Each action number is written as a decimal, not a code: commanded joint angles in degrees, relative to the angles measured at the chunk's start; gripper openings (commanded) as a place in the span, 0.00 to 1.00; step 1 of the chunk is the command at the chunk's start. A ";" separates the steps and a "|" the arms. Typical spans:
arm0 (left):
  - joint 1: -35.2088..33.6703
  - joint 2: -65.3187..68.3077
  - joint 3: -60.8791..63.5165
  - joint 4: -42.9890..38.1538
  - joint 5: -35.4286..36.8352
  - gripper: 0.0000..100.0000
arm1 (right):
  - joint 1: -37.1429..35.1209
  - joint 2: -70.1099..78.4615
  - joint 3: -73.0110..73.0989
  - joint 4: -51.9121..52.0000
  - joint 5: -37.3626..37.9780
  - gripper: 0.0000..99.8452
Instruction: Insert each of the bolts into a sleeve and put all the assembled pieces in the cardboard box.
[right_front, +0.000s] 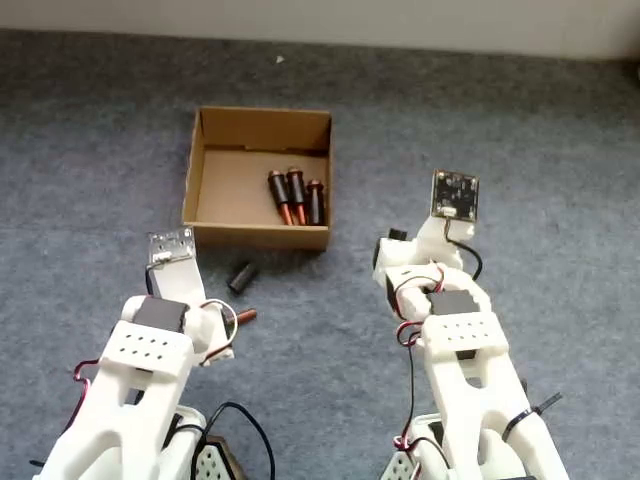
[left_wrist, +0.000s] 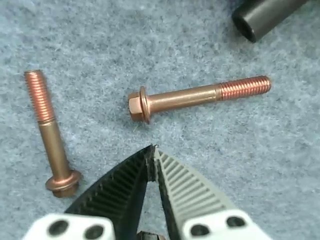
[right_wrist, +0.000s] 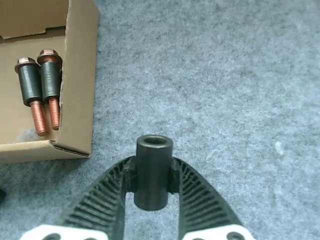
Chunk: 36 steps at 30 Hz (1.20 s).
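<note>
The cardboard box (right_front: 257, 237) stands at the middle back with three assembled pieces (right_front: 296, 196) lying inside; two of them (right_wrist: 40, 80) show past the box wall (right_wrist: 80, 75) in the right wrist view. My right gripper (right_wrist: 154, 165) is shut on a black sleeve (right_wrist: 154, 150), held upright over the carpet beside the box corner. My left gripper (left_wrist: 151, 150) is shut with nothing in it, just short of a copper bolt (left_wrist: 200, 95). A second bolt (left_wrist: 50, 132) lies to one side of it. A loose black sleeve (right_front: 242, 277) (left_wrist: 265, 15) lies in front of the box.
Grey carpet covers the whole work surface. A bolt's end (right_front: 245, 316) pokes out beside the left arm (right_front: 150, 350). The right arm (right_front: 460, 340) stands to the right of the box, with open carpet around it.
</note>
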 joint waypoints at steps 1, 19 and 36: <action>-0.57 0.31 0.57 -2.37 0.88 0.01 | 0.66 -1.71 -0.22 -1.19 0.62 0.00; -6.81 27.12 -12.53 -7.65 0.79 0.01 | 0.66 -1.71 -0.22 -1.19 0.70 0.00; -13.23 38.20 -36.70 -11.96 5.27 0.01 | 0.66 -1.71 -0.13 -1.19 0.70 0.00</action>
